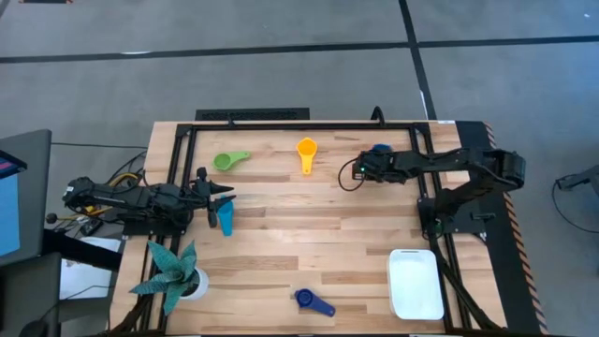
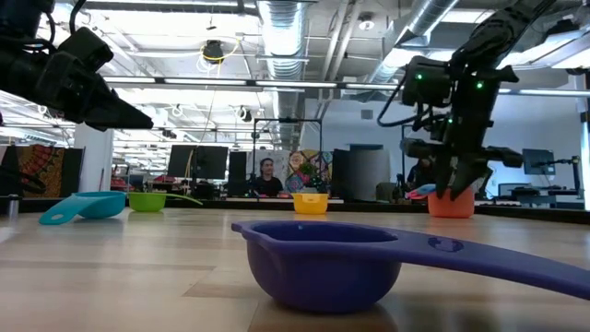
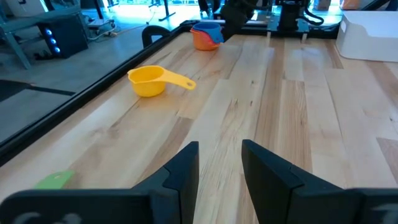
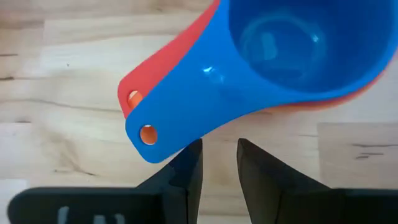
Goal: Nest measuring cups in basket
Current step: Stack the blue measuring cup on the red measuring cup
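We see the blue cup (image 4: 292, 56) cut off by the right wrist picture's edge, and it hides most of the red cup (image 4: 180, 62) nested under it. In the high view the right hand (image 1: 358, 168) covers that pair almost wholly. In the left wrist view only a corner of the green cup (image 3: 55, 180) shows behind the left hand (image 3: 221, 155), and the basket (image 3: 370, 34) runs off the frame. The dark blue cup's handle (image 2: 516, 258) leaves the low view.
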Controlling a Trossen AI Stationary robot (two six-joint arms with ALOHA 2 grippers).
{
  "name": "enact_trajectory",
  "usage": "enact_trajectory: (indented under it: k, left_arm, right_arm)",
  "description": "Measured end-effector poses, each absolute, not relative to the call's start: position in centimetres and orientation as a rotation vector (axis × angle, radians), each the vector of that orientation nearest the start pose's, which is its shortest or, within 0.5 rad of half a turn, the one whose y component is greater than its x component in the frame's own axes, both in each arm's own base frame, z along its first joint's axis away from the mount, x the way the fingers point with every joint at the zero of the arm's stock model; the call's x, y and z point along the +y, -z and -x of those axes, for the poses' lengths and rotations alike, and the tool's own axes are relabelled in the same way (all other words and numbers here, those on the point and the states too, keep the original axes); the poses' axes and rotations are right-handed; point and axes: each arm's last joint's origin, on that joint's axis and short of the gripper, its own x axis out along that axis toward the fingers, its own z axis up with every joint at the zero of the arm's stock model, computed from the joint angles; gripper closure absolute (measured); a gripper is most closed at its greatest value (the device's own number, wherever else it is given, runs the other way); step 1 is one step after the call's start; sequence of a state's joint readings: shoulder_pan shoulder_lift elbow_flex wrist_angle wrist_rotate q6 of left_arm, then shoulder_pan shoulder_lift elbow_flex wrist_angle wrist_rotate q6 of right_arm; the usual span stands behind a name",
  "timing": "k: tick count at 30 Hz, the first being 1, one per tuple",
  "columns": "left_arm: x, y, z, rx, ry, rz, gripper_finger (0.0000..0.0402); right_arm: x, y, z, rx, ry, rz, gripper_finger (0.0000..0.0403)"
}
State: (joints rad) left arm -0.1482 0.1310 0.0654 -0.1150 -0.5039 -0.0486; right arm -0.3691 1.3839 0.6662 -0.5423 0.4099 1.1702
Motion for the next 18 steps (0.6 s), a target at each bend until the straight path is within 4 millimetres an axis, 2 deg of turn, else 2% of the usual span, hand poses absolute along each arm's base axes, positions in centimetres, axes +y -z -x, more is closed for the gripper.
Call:
enact_trajectory:
  k: [13, 18]
  left_arm:
    - [-0.1, -16.5, -9.9, 0.163, -0.359, -0.01, 0.029]
    - [-0.1, -16.5, -9.9, 0.163, -0.359, -0.01, 0.029]
  right_arm:
    - [-8.6, -19.3, -19.4, 0.618, 1.22, -0.824, 0.028]
    - [-9.9, -20.7, -20.1, 0.536, 1.096, -0.712, 0.0287]
